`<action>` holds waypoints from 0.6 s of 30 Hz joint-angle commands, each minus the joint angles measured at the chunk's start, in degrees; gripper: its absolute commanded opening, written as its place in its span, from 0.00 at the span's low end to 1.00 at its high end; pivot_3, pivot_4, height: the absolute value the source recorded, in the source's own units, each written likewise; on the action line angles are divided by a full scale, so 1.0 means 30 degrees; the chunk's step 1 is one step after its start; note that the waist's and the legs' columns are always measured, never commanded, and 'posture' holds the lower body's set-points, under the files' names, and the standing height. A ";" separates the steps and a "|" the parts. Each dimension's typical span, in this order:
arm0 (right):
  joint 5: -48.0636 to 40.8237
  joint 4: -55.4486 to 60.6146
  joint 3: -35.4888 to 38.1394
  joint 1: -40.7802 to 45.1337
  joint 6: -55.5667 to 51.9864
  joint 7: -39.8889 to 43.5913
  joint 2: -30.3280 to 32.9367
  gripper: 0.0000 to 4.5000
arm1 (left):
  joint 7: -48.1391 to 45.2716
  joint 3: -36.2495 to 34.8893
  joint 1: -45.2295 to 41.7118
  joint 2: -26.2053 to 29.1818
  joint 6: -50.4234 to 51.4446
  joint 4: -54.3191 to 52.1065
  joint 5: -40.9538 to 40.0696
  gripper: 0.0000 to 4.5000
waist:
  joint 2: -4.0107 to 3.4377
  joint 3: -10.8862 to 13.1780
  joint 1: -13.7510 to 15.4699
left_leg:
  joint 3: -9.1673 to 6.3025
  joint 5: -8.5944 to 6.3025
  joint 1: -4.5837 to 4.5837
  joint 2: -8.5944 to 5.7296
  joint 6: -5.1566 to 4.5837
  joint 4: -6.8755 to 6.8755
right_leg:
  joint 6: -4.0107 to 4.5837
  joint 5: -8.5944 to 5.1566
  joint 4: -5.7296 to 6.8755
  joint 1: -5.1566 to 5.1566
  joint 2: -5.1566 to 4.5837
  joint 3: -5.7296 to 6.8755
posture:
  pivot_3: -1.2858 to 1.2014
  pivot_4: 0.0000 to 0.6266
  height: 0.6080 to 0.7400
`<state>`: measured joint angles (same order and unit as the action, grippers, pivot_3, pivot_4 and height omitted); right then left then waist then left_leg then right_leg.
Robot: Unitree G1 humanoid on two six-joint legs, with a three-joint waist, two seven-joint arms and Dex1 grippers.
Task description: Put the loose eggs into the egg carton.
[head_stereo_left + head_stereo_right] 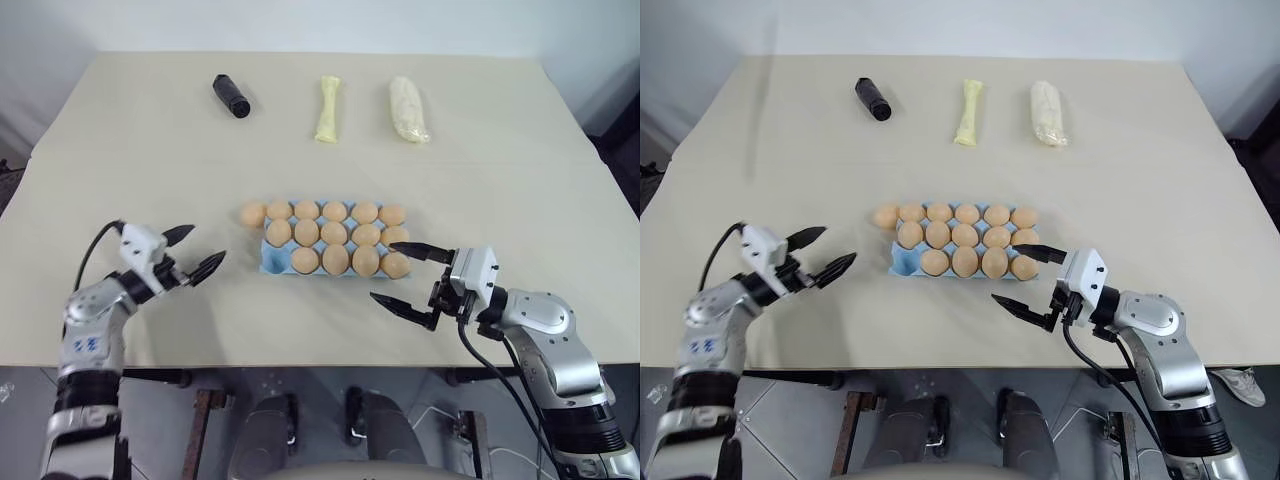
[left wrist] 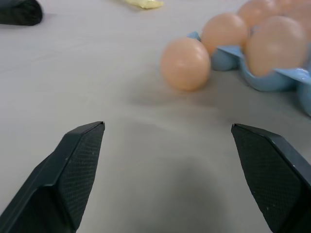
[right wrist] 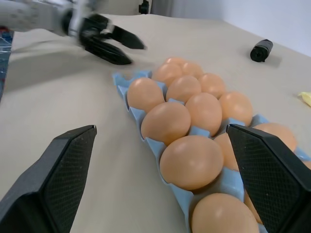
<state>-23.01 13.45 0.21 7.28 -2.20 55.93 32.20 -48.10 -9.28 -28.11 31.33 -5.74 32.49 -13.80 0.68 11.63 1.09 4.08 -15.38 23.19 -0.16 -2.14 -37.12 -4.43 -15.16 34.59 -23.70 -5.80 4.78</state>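
The light blue egg carton (image 1: 271,263) lies at the table's middle, holding several tan eggs (image 1: 335,234); its front-left cup is bare blue. One loose egg (image 1: 253,214) rests on the table against the carton's far-left corner, and it shows beside the carton (image 2: 272,80) in the left wrist view as the egg (image 2: 185,64). My left gripper (image 1: 207,244) is open and holds nothing, left of the carton and nearer me than the loose egg. My right gripper (image 1: 382,271) is open and holds nothing at the carton's front-right corner, with the carton (image 3: 133,114) in front of it.
Along the far side lie a black cylinder (image 1: 231,96), a pale yellow bone-shaped thing (image 1: 328,108) and a whitish lumpy bundle (image 1: 409,110). The table's front edge (image 1: 300,364) runs just behind both grippers.
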 commanded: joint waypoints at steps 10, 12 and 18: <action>-0.0077 0.0655 0.0010 0.0709 -0.0051 -0.0638 -0.0255 1.00 | 0.0096 0.1839 -0.5111 -0.1693 -0.2915 0.6748 0.2273 0.99 | 0.0014 -0.0005 0.0096 | 0.0183 -0.0029 0.0000 0.0008 -0.0114 -0.0026 | -0.0034 0.0019 0.0092 -0.0076 -0.0042 0.0094 | 0.52 0.24 1.00; -0.0037 0.0600 -0.0034 0.0811 -0.0048 -0.0664 -0.0292 1.00 | 0.0459 0.1790 -0.5612 -0.1938 -0.3273 0.7522 0.2403 0.99 | 0.0016 -0.0005 0.0117 | 0.0199 -0.0042 0.0000 0.0004 -0.0113 -0.0038 | -0.0046 0.0025 0.0093 -0.0075 -0.0082 0.0134 | 0.52 0.24 1.00; 0.0004 0.0659 -0.0068 0.0966 -0.0145 -0.0749 -0.0341 1.00 | 0.0805 0.1628 -0.6377 -0.2364 -0.4186 0.8886 0.2523 0.99 | 0.0018 -0.0005 0.0104 | 0.0343 -0.0074 -0.0015 -0.0005 -0.0153 -0.0088 | -0.0057 0.0054 0.0125 -0.0078 -0.0287 0.0436 | 0.52 0.24 1.00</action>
<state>-22.69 13.53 -0.08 9.77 -2.72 54.08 31.27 -45.78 -3.83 -46.47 24.60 -16.99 58.83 -6.26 0.74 11.61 1.40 5.13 -15.61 23.15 -0.17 -2.62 -37.40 -4.62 -14.93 34.96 -23.94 -6.66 6.11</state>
